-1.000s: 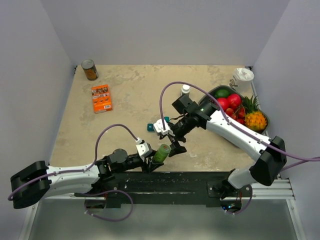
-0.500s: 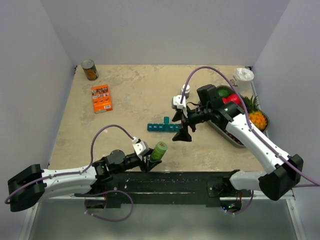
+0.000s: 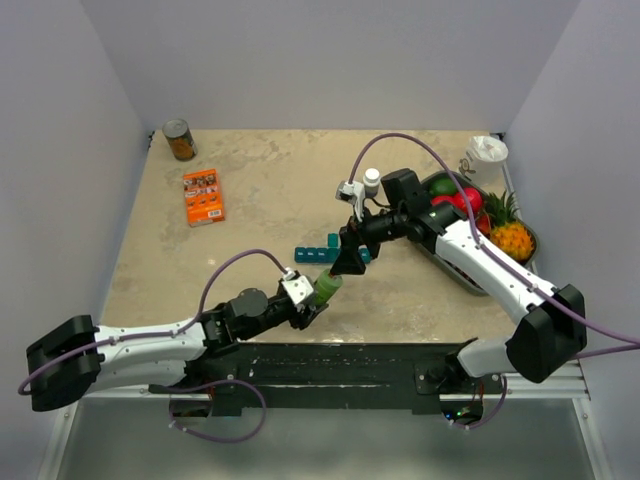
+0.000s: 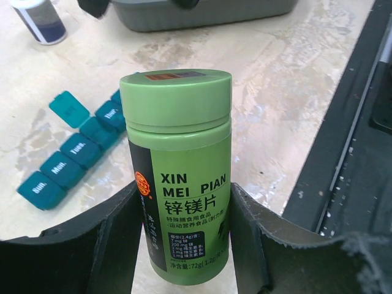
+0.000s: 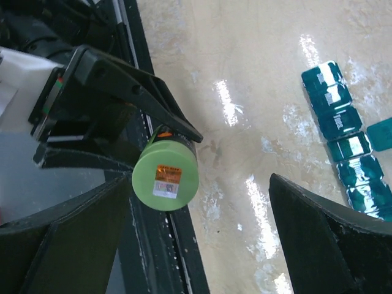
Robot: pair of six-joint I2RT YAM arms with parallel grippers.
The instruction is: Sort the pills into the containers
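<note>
My left gripper (image 4: pixel 184 236) is shut on a green pill bottle (image 4: pixel 180 159) and holds it by its lower body, capped and tilted, just above the table's near edge (image 3: pixel 325 288). The containers, a teal pill organiser (image 3: pixel 320 252), lie on the table just beyond the bottle. One compartment lid (image 4: pixel 68 109) stands flipped open. My right gripper (image 5: pixel 199 239) hangs open over the bottle's green cap (image 5: pixel 165 176), its fingers wide on either side and touching nothing. No loose pills show.
A small white bottle with a white cap (image 3: pixel 371 181) stands behind the organiser. A grey tray (image 4: pixel 202 15) with fruit (image 3: pixel 512 240) sits at the right, with a white cup (image 3: pixel 487 152) behind it. An orange box (image 3: pixel 203 195) and a can (image 3: pixel 180 140) are at the back left.
My right arm swung back to the right, then came towards the green bottle, its gripper opening wider. My left gripper carried the bottle slightly right and farther onto the table.
</note>
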